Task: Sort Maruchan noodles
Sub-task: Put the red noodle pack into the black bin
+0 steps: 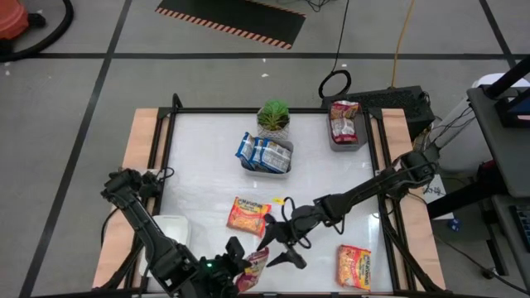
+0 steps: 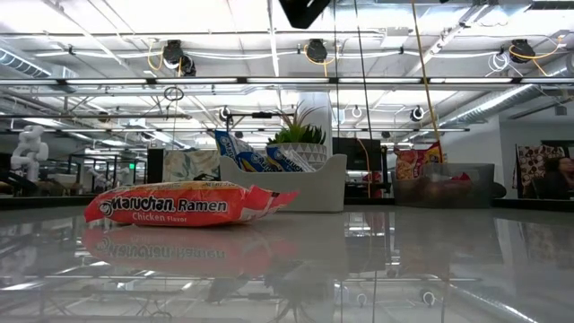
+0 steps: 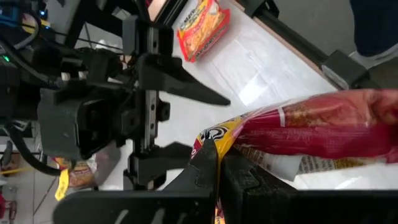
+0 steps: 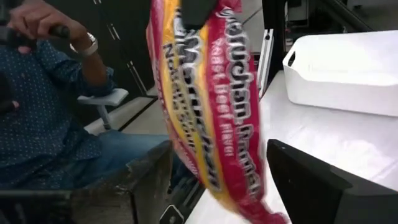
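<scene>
left gripper (image 1: 240, 269) at the near table edge is clamped on the end of a pink-red roast beef packet (image 1: 255, 265), holding it up off the surface; likely a handover, since the right gripper (image 1: 280, 246) sits just beside it with jaws spread wide, one finger either side of the packet in the right wrist view, not gripping. white tray (image 1: 168, 230) lies just beside the left arm at the near left, empty. loose orange chicken packet (image 1: 248, 214) lies flat mid-table, another orange-red packet (image 1: 354, 266) at the near right corner, both unsorted. farther back, blue-white packets (image 1: 263, 152) stand on edge in a grey tray (image 1: 273, 169), grouped by colour, with a small potted plant (image 1: 273, 117) just behind. far right, a grey bin (image 1: 345, 143) holds a red packet (image 1: 344, 120). a seated person shows beyond the table edge in the right wrist view
</scene>
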Controlling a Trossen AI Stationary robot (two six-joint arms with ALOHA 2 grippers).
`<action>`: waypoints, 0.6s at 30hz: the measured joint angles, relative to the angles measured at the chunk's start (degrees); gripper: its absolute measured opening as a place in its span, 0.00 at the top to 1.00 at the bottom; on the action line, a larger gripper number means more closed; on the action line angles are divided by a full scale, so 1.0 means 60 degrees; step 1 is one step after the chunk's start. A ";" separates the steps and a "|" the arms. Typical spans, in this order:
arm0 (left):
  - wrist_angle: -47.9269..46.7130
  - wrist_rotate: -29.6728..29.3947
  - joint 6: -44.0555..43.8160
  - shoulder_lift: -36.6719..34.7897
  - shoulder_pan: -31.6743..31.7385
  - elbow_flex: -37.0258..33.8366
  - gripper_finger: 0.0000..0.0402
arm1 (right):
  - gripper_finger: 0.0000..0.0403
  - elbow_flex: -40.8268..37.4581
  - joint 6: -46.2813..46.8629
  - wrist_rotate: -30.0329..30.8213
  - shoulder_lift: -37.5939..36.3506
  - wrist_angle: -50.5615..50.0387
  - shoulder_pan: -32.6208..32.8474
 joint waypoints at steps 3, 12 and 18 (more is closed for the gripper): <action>0.0056 0.0011 -0.0005 0.0000 -0.0003 0.0000 0.99 | 0.36 0.0112 -0.0300 0.0004 0.0155 0.0124 0.0000; 0.0081 0.0241 -0.0109 0.0040 0.0003 0.0000 0.99 | 0.36 0.0112 -0.0907 -0.0022 0.0194 0.1084 0.0000; 0.0086 0.0266 -0.0033 0.0144 0.0118 -0.0015 0.99 | 0.37 0.0112 -0.0812 -0.0042 0.0332 0.1165 0.0000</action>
